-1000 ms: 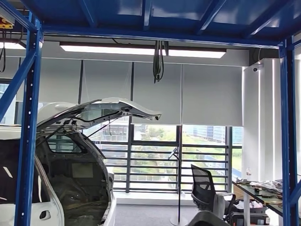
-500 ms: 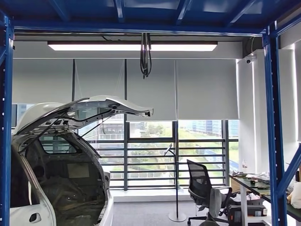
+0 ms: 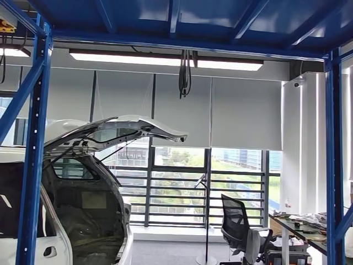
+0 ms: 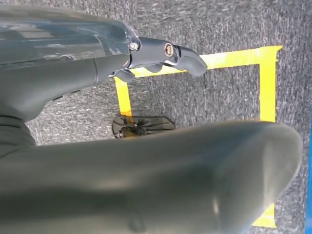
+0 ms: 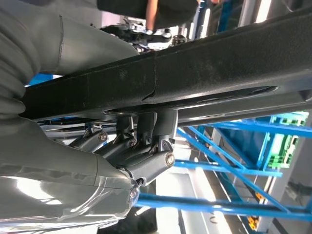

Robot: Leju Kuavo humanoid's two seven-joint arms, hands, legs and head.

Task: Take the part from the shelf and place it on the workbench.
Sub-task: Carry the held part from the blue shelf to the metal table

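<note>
Black, long and bar-shaped, the part (image 5: 206,73) lay across the right hand (image 5: 140,146), with its fingers (image 5: 154,163) curled around it in a full grip. One end ran out of the right wrist view, so its whole length could not be told. Blue members of the rack (image 3: 335,165) crossed behind the part in that view. A person (image 5: 150,14) stood beyond it.

The left hand (image 4: 92,73) hung over grey carpet marked with yellow tape (image 4: 266,83). Its fingers (image 4: 184,56) were straight and apart from the thumb, with nothing between them.

Through the rack, the head view took in a white car (image 3: 83,210) with its hatch raised and an office chair (image 3: 235,221). A cluttered worktop (image 3: 308,229) stood just past the rack's right upright. Whether that was the target could not be told.

Judged stage: part taken, carry in hand, placing not yet done.

Hazards:
- One hand bore a long load, so its weight to either side of the grip could turn it in the fingers.
- Its unseen end could strike a rack upright during a turn, loosening the grip or twisting the part free.
- The person near the rack could be struck by a swinging end.
- Clutter on the worktop could leave the part resting unevenly, so that it slid off.
</note>
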